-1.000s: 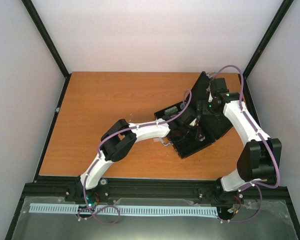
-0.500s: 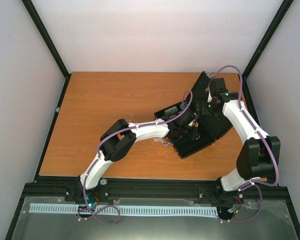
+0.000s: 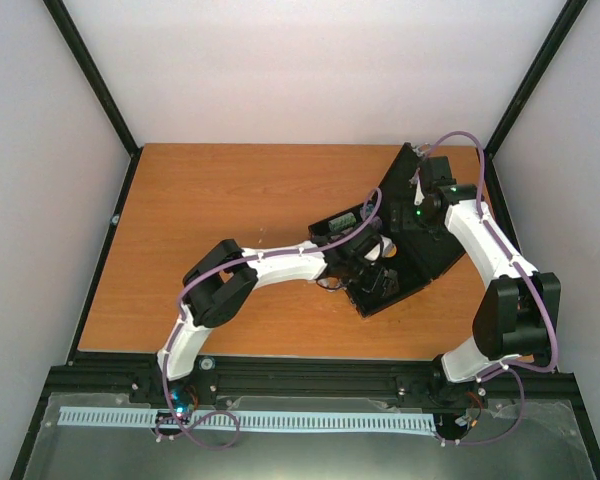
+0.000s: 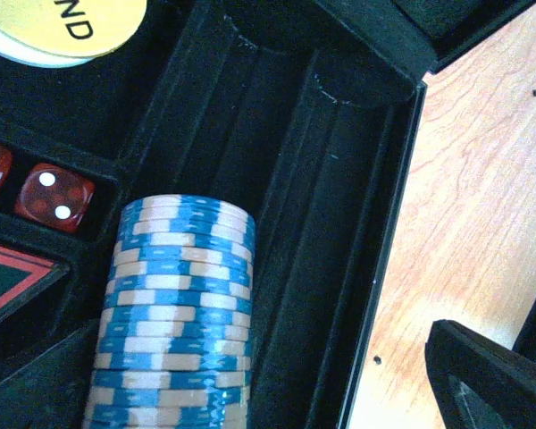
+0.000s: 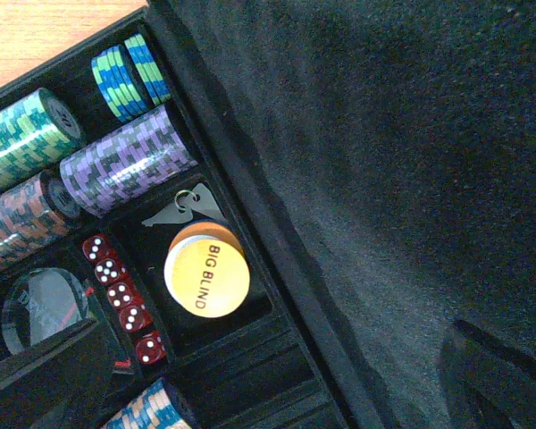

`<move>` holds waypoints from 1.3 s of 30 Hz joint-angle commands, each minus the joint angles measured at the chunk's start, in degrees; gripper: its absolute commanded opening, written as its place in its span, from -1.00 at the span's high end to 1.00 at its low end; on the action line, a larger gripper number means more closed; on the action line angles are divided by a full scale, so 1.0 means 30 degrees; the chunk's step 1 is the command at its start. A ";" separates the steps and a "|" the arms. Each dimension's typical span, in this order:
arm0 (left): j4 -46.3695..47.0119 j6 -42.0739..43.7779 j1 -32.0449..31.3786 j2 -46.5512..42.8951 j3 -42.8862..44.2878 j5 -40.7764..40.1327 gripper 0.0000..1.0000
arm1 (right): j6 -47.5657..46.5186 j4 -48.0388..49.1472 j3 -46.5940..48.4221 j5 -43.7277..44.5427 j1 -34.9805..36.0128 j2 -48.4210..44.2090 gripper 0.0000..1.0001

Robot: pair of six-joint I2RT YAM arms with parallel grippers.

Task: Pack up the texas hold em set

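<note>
The black case [image 3: 380, 295] of the texas hold em set lies open at the table's right, its lid [image 3: 435, 235] raised. A blue-and-tan chip stack [image 4: 174, 313] lies on its side in a groove of the tray, between my left gripper's [image 4: 259, 393] spread fingers [image 4: 487, 375], which do not touch it. Red dice [image 4: 49, 197] and a yellow disc [image 4: 58, 27] sit beside it. My right gripper [image 5: 272, 380] hangs open over the lid's felt lining [image 5: 411, 143], beside the tray. In the tray lie the "BIG BLIND" disc [image 5: 205, 273], red dice [image 5: 116, 290] and purple chips [image 5: 129, 161].
Green [image 5: 22, 134], red-brown [image 5: 22, 219] and blue-green [image 5: 129, 76] chip stacks fill other grooves; two grooves [image 4: 339, 206] beside the blue stack hold nothing. Bare wooden table [image 3: 230, 200] spreads left of the case. Black frame posts [image 3: 90, 75] rise at the back corners.
My left gripper has opened and let go of the blue-and-tan chip stack, which now rests in its groove. The left arm's elbow has swung left. The right arm holds still.
</note>
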 commanded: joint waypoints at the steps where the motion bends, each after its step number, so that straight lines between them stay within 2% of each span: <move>1: -0.0239 0.1538 -0.0096 -0.1472 -0.0028 0.1011 -0.99 | -0.0012 -0.0210 -0.0153 -0.0331 -0.0151 -0.0046 -1.00; 6: -0.2809 0.3294 -0.0078 -0.3471 0.0007 -0.0448 -0.99 | -0.0037 -0.0471 -0.0336 -0.0612 -0.0153 -0.0461 -1.00; 12: -0.5449 0.4511 0.0410 -0.5476 -0.0557 -0.2562 -0.99 | -0.0309 -0.0548 -0.0958 -0.2368 -0.0122 -0.0838 -1.00; 16: -0.5150 0.4115 0.1293 -0.7507 -0.2515 -0.3420 -1.00 | -0.0473 -0.0723 -0.1444 -0.3480 0.0210 -0.1587 -1.00; 27: -0.6387 0.3246 0.6297 -1.3753 -0.8422 -0.4697 -0.99 | 0.1398 -0.0910 -0.4788 -0.4226 0.5322 -0.3397 -0.99; 30: -0.6684 0.3042 0.6697 -1.4337 -0.9211 -0.5227 -0.99 | 0.1303 -0.0459 -0.5217 -0.5302 0.6244 -0.3523 -1.00; 35: -0.6528 0.2293 0.6769 -1.4381 -0.9747 -0.5200 -0.99 | 0.1046 0.0697 -0.5449 -0.8661 0.6471 -0.2889 -1.00; 39: -0.6497 0.2162 0.6768 -1.4461 -0.9850 -0.5684 -0.99 | 0.1029 0.0978 -0.5133 -0.9231 0.7354 -0.1613 -1.00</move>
